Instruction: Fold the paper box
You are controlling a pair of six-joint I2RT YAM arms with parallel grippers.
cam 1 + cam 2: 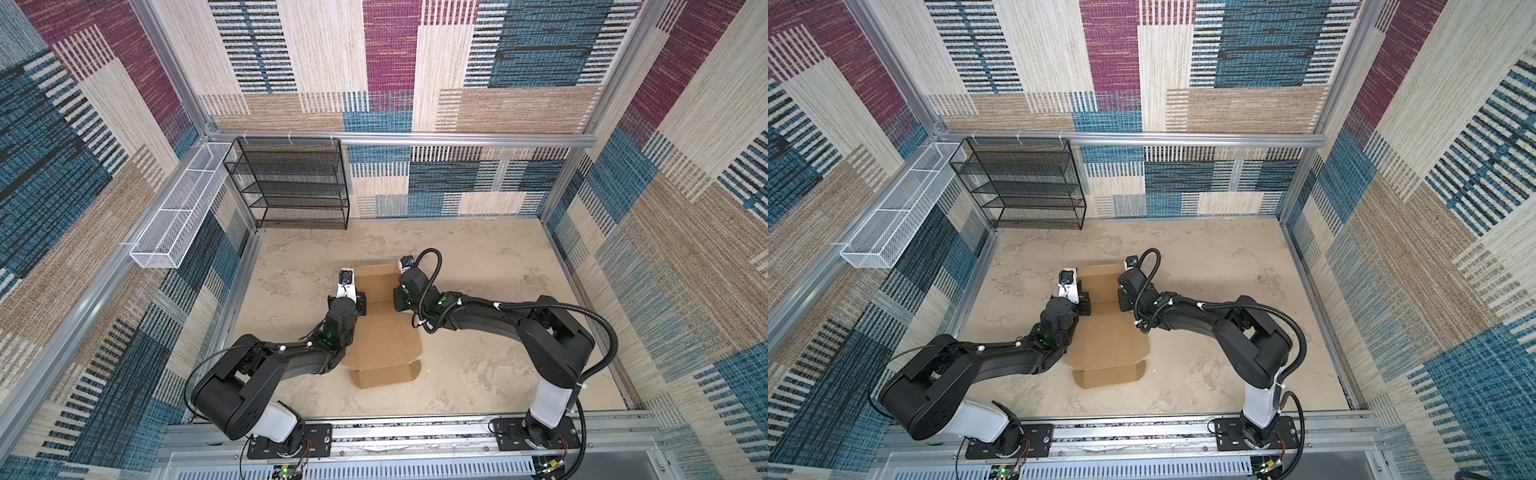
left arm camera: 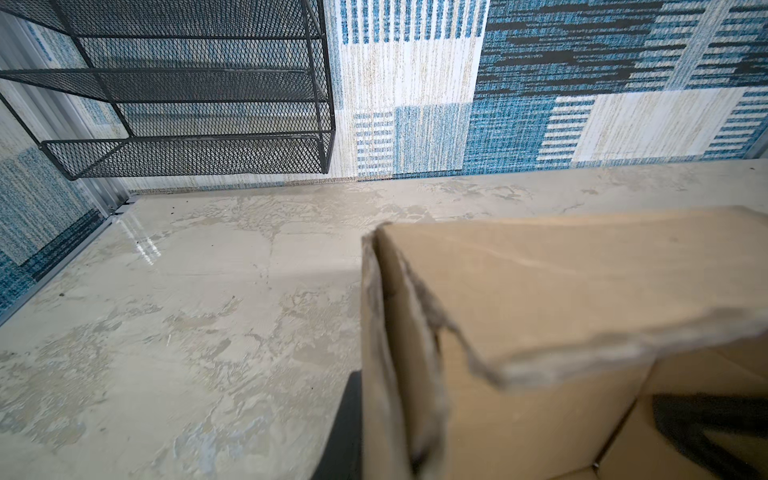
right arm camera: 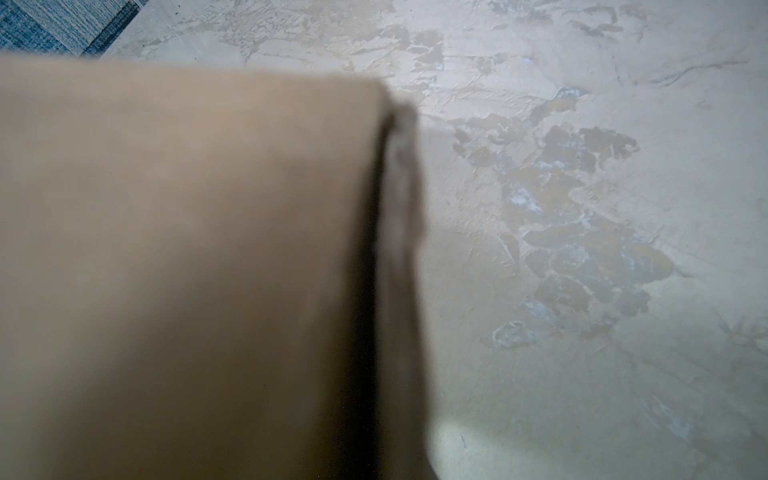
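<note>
Mid-desk, on the mottled beige desk point(image 1: 490, 299): a plain brown corrugated cardboard paper box point(image 1: 386, 336), partly folded and seen in both top views. Far end raised into a shallow tray between the two arms. Near end lying flat toward the arm bases, ending in a narrow flap with rounded corners.

Left tool point(image 1: 360, 303) at the tray's left wall, tilted almost level, closed narrow on that wall. In the left wrist view, a doubled, ragged-edged wall of the paper box point(image 2: 561, 282) standing upright, with a dark finger point(image 2: 347, 428) just outside it and a dark shape inside the tray.

Right tool point(image 1: 400, 297) at the opposite wall, likewise drawn shut. Fingers hidden in every view — pinching the card or only beside it, cannot tell. In the right wrist view, blurred brown card point(image 3: 187, 249) close to the lens, its dark edge running down the middle, bare desk beyond.

At the far left corner, a black wire-mesh shelf rack point(image 1: 291, 183) against the back wall. Next to it, on the left wall, a long white mesh basket point(image 1: 174, 224) — both well apart from the paper box.
</note>
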